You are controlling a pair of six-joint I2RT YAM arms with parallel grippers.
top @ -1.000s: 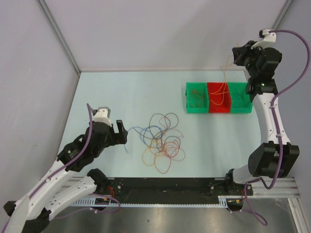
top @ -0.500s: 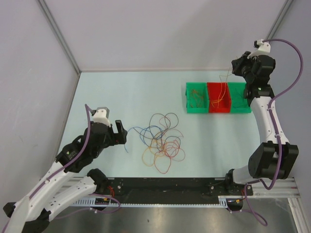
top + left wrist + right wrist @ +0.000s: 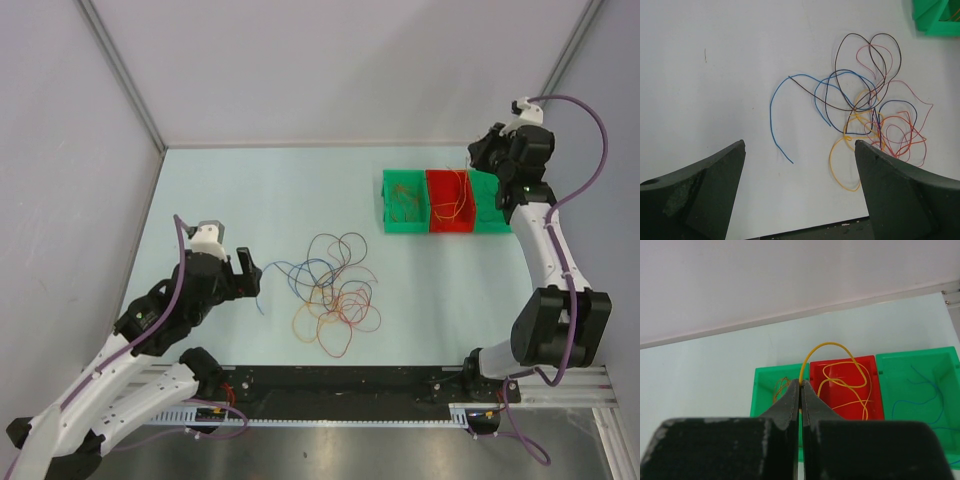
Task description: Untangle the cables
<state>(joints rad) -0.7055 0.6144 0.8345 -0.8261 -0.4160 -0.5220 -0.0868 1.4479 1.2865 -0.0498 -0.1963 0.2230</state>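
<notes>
Since the light, limp cables [image 3: 865, 110] lie tangled just ahead of the spread left fingers [image 3: 690, 190], the free blue end [image 3: 782, 152] looks best to pinch, while the right fingers [image 3: 790, 405] pinch a yellow wire [image 3: 825, 345].

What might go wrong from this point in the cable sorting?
The shut right claw pinches a yellow cable arching above the red bin; released like this, it may spring into the neighbouring green bin. The open left claw hovers by the blue cable, which threads through the tangle; pulling it may drag the whole knot.
</notes>
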